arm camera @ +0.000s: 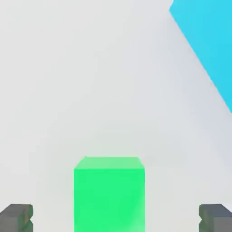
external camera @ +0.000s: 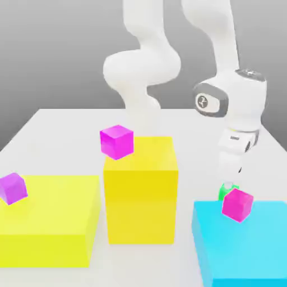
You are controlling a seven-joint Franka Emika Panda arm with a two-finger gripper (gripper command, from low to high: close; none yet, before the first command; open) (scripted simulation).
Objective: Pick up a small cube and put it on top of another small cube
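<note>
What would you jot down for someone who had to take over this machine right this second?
Pincer: open, empty, its fingertips still above the green cube, not yet around it.
Green cube: on the white table, beside the cyan block; in the exterior view it is mostly hidden behind the hot-pink cube.
Violet cube: on the low yellow block, far toward the exterior view's left.
Done: pincer lined up over the green cube.
Left: lower, close, lift, carry across, set it on the violet cube.
</note>
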